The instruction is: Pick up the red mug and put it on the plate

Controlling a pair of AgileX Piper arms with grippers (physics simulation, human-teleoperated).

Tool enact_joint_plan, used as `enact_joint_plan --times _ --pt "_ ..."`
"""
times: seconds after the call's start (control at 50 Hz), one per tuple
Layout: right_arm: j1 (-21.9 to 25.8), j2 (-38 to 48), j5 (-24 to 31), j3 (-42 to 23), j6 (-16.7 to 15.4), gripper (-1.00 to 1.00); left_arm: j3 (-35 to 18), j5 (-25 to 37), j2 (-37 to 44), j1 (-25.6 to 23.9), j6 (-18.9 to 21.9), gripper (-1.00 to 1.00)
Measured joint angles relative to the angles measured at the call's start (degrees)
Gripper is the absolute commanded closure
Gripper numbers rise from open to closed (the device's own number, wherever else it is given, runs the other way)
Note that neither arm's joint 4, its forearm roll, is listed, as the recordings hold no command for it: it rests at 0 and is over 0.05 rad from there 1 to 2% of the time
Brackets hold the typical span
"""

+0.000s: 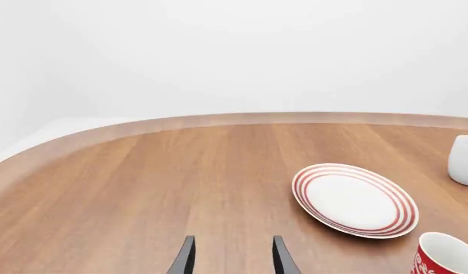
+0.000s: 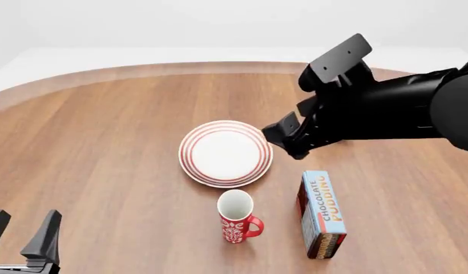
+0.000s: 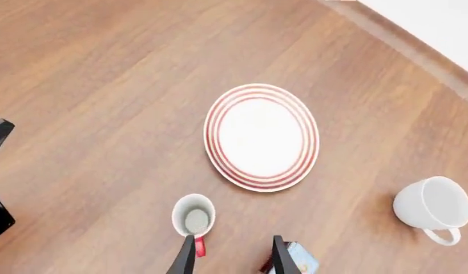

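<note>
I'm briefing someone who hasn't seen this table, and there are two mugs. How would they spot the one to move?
Start at the round red-ringed plate mid-table. Just in front of it, towards the arms' side, stands the red mug, upright, left of the pudding box. It is red with a white pattern; the other mug is plain white.

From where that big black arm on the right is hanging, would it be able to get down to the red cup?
Probably yes. The right gripper hangs open above the table, and the red mug stands upright and alone in front of the plate. The pudding box stands apart, beside its handle, so it may crowd that side slightly.
</note>
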State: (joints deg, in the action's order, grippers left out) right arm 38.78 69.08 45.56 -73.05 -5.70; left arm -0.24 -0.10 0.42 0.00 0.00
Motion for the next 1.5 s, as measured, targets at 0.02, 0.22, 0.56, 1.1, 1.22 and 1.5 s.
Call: enact_joint_plan --times 0.02,0.22,0.56,1.1,1.22,1.5 --pt "0.07 0.17 -0.15 0.30 0.09 -1.00 0.00 0.00 0.00 0.00 0.00 -1.00" --pt "0.76 2.15 -1.72 2.20 1.10 -1.00 0.00 0.00 0.00 0.00 0.00 -1.00" --pt "2.51 3.72 -5.13 5.03 2.74 -1.00 0.00 0.00 0.00 0.00 0.00 -1.00" --pt "6.35 4.83 -10.10 12.25 7.09 -1.00 0.00 0.00 0.00 0.00 0.00 -1.00" --pt "6.66 5.04 -11.18 13.88 6.72 -1.00 0.00 0.00 0.00 0.00 0.00 -1.00" --pt "6.28 5.38 -13.16 16.69 3.71 -1.00 0.00 0.00 0.00 0.00 0.00 -1.00"
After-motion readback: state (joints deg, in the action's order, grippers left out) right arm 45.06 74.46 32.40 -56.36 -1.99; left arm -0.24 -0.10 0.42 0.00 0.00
